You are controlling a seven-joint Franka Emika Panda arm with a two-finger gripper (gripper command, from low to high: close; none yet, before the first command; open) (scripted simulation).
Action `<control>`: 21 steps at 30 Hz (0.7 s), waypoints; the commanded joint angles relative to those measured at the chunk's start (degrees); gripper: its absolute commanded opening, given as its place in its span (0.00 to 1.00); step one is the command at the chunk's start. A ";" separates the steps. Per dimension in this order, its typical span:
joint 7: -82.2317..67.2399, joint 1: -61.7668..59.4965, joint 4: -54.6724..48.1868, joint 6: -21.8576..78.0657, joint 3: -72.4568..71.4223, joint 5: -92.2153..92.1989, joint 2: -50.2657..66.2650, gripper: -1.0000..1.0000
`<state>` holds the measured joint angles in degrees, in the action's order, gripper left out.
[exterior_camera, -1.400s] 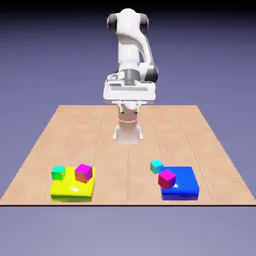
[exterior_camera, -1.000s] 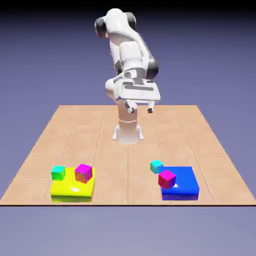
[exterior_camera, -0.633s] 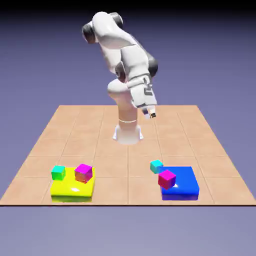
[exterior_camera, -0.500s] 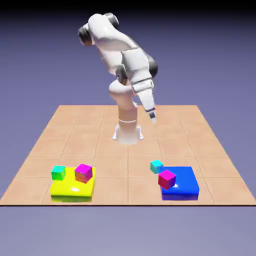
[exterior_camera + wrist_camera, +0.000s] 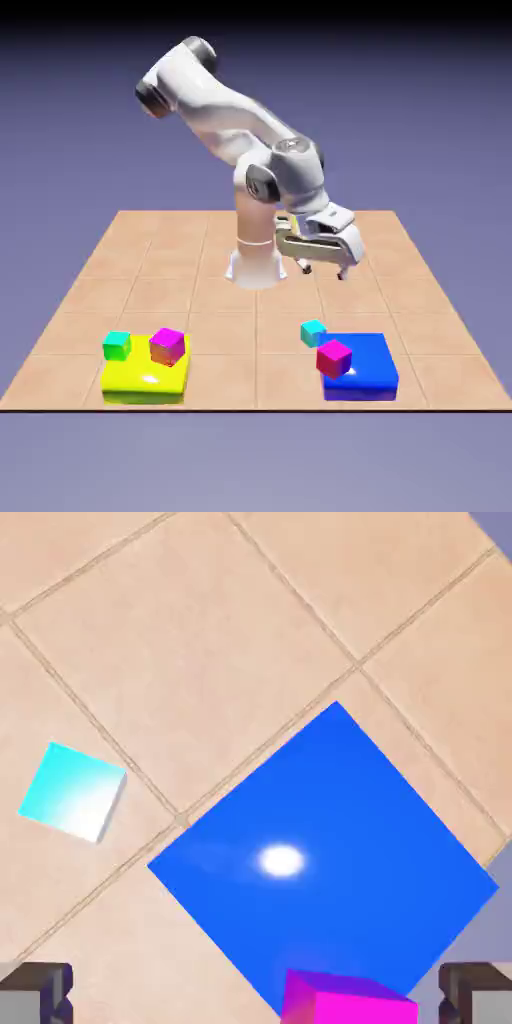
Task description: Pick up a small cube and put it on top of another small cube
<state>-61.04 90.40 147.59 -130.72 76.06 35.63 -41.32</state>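
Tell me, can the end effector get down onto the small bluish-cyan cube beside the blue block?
Probably yes. The end effector is open above the table, and the small cube sits on bare tile beside the blue block with nothing over it.

In the hand view, magenta cube point(image 5: 347, 1000) cut by the bottom edge, only its top part showing, and the two finger tips point(image 5: 36, 992) likewise cropped to dark stubs in the corners. Blue pad point(image 5: 330, 862) partly hidden behind that cube. In the exterior view, gripper point(image 5: 324, 270) open, with nothing between the fingers.
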 commanded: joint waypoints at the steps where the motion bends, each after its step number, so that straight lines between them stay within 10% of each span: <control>1: -2.40 2.08 -0.31 1.00 1.76 0.83 -0.20 0.50; 21: -37.74 37.97 -4.77 13.48 35.58 18.60 -5.60 0.50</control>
<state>-98.78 128.37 142.82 -117.24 111.64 54.22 -46.92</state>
